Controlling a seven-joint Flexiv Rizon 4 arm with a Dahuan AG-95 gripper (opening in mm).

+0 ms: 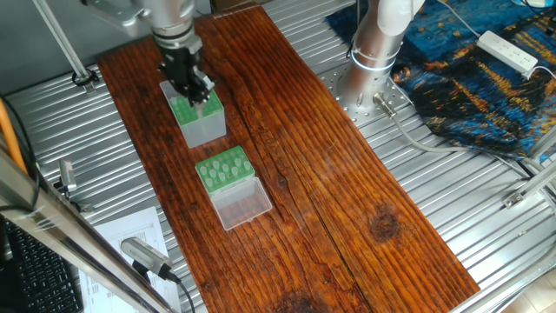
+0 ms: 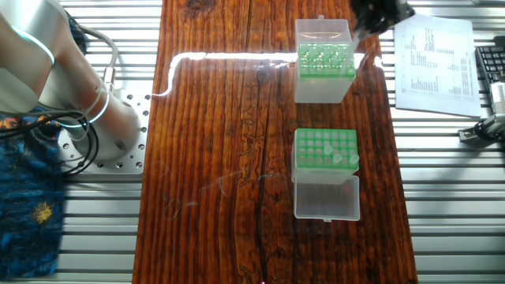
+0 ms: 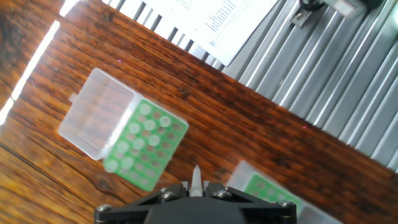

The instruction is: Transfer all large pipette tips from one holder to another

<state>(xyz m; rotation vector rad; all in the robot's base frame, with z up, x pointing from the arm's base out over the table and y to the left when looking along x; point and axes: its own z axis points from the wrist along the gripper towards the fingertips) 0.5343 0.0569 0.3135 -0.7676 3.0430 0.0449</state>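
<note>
The taller grey-sided holder (image 1: 201, 117) with its green top plate stands at the far end of the board; it also shows in the other fixed view (image 2: 322, 67) and, blurred, at the bottom right of the hand view (image 3: 268, 190). My gripper (image 1: 196, 89) hangs well above it, shut on one pale pipette tip (image 3: 196, 179) that points down between the jaws. The gripper shows at the top edge of the other fixed view (image 2: 377, 14). The low green rack (image 1: 223, 168) lies nearer, with its clear lid (image 1: 243, 203) open. Several tips (image 2: 342, 158) stand in it. The rack also shows in the hand view (image 3: 146, 146).
Both boxes sit on a dark wooden board (image 1: 330, 174) over a ribbed metal table (image 2: 442, 197). A printed sheet (image 2: 432, 67) lies beside the holder. The arm's base (image 1: 373, 52) stands at the far side, with cables (image 1: 408, 122) and a blue cloth (image 1: 486, 78).
</note>
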